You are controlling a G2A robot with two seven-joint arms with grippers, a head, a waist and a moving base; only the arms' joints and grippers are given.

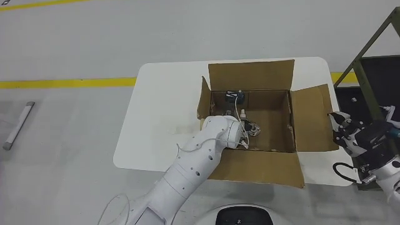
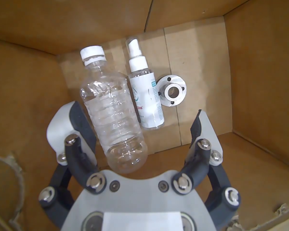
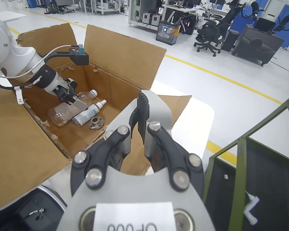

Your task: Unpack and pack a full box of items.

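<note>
**Poised over bottles in box, nothing gripped**

Holding left gripper (image 2: 137,110) low inside cardboard box (image 1: 250,75), in its 9 o'clock half per top view, jaws spread wide and empty. Prob. spread that far to fit round clear bottle (image 2: 113,114), lying on its side on box floor right under the pads. Pressed along it, as far as can be told: spray bottle (image 2: 145,94), also on its side. Just beside that, on far side from clear bottle: metal flange (image 2: 172,90), bore up.

Parking right gripper (image 3: 141,97) outside box, beyond its 3 o'clock flap, near edge of table (image 1: 162,112), jaws together on nothing. Prob. there so as not to crowd the opening.

Can't say if clear bottle holds any liquid; looks empty. In top view, hiding most contents under forearm and wrist. No more items in sight on box floor near 6 o'clock wall.
</note>
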